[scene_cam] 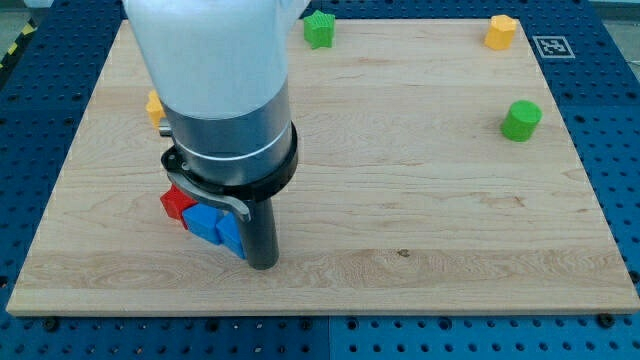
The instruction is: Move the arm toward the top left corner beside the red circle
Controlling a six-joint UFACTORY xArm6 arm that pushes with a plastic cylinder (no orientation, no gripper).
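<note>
The arm's dark rod stood low on the view's left of the pale wooden surface (400, 180). Its tip (262, 266) touched the wood just beside a blue block (213, 225) – with a second blue block touching that one, and a red block (176, 203), shape unclear, touching the second. There were no jaws to see. A yellow block (154, 105) peeked out behind the arm. Far off sat a green star-like block (319, 29), a yellow block (501, 32) and a green round block (521, 120).

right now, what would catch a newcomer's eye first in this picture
The bulky white and grey arm fills the view's upper left, with my tip down on the wooden board at the lower left. Pressed against its left side is a blue block, with a second blue block and then a red block beyond it. Far off at the view's right sit a green cylinder and a yellow block.
</note>
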